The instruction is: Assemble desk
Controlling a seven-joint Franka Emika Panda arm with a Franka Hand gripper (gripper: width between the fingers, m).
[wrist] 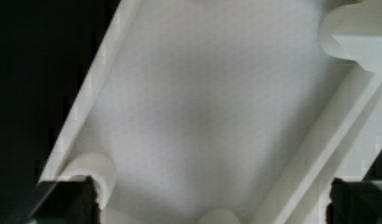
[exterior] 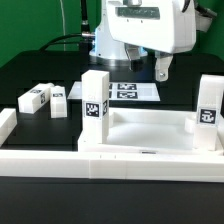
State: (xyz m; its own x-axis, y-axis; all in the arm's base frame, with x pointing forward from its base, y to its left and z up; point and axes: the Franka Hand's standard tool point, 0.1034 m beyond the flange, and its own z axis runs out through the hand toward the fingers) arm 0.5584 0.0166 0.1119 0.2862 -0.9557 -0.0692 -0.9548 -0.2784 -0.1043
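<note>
The desk top [exterior: 150, 128], a white tray with a raised rim, lies at the front of the table. Two tag-marked legs stand upright in its corners, one [exterior: 95, 102] on the exterior view's left and one [exterior: 208, 108] on its right. Two more legs [exterior: 35, 97] [exterior: 57, 101] lie loose on the black table further left. My gripper [exterior: 150, 68] hangs open over the tray's far side, holding nothing. In the wrist view the tray's white floor [wrist: 206, 110] fills the picture, and the dark fingertips [wrist: 63, 200] stand far apart on either side of the gripper [wrist: 209, 205].
The marker board [exterior: 130, 92] lies flat behind the tray, under the arm. A long white border rail [exterior: 100, 160] runs along the front and another [exterior: 8, 124] stands at the exterior view's left. Cables hang behind the arm.
</note>
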